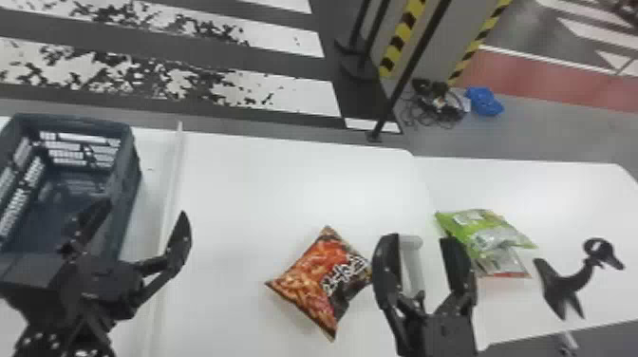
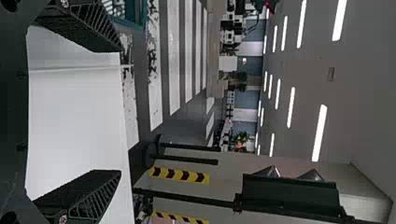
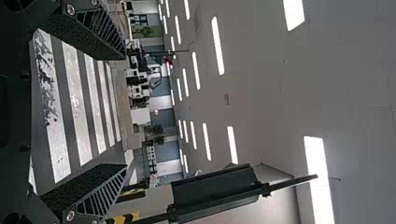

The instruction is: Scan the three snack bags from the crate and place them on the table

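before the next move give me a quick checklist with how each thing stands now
- left gripper open, nothing held: ok
- right gripper open, nothing held: ok
- orange bag resting on the table: ok
- green bag clear of the silver bag: not ok, it overlaps it
- crate free of bags: ok
- all three bags scanned: cannot tell

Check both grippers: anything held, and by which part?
Nothing is held: left gripper and right gripper both stand open, nothing gripped between their fingers.
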Controlling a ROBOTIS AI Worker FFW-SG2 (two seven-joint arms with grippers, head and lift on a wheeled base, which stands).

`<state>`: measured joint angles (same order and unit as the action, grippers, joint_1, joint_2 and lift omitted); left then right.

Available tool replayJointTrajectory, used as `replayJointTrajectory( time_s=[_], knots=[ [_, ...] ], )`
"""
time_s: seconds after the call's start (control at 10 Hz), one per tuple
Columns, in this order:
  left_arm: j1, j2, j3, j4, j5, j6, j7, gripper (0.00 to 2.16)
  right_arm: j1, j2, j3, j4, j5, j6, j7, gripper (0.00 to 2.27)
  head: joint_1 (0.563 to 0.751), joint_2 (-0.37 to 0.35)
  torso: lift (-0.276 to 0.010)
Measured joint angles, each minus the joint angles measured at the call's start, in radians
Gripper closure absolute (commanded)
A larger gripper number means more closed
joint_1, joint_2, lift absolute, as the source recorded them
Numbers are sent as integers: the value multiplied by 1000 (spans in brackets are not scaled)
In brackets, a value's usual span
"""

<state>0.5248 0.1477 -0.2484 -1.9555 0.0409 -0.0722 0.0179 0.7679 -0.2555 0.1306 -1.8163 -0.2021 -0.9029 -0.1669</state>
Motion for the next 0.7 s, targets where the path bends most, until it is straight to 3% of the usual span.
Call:
replayJointTrajectory(
  time_s=[0.3,0.4,0.6,0.7],
  knots=[
    [99,2,160,-36,108,-117,-53,76,-1,2,21,15,48,34,0,117,695,-111,-37],
    [119,2,208,-50,141,-131,-67,76,-1,2,38,16,98,69,3,117,695,-33,-37],
    [150,-3,267,-84,174,-134,-76,80,0,2,75,16,163,192,59,117,695,113,-37],
    [160,-5,282,-100,180,-129,-73,80,7,-1,95,13,213,249,72,113,695,145,-37]
  ],
)
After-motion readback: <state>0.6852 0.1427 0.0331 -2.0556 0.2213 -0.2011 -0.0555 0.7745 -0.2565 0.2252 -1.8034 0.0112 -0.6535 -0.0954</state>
